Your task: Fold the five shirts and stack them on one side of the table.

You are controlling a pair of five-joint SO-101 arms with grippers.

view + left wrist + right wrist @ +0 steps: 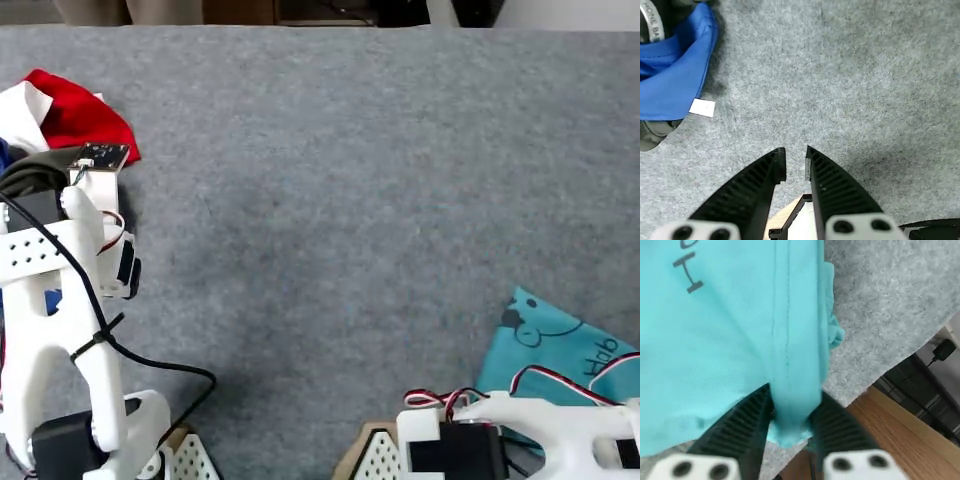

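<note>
Grey felt-like fabric covers the tabletop (350, 200), and the shirts lie toward its two sides. At the near right a turquoise cotton shirt with a dark bear print and dark lettering (545, 345) lies flat, partly under the white right arm (540, 430). In the right wrist view the right hand (792, 415) is opening around a stitched fold of this turquoise shirt (730, 340), with the cloth between its two black ribbed fingers (747, 422). This happens close to the tabletop's edge, and a wooden surface (890, 440) shows beyond it.

At the far left a crumpled red shirt with a white part (70, 115) sits at the tabletop's edge. The white left arm (50, 300) stands just nearer than it, with a black cable (150, 365) looping from it across the felt.

The left hand (796, 162) hangs over bare grey felt. Its fingers are almost together, with a thin gap at the tips and nothing between them. To its side lies a rumpled bright blue shirt (675, 75). A small white tag (702, 107) on that shirt's hem rests on the felt, apart from the left hand.
</note>
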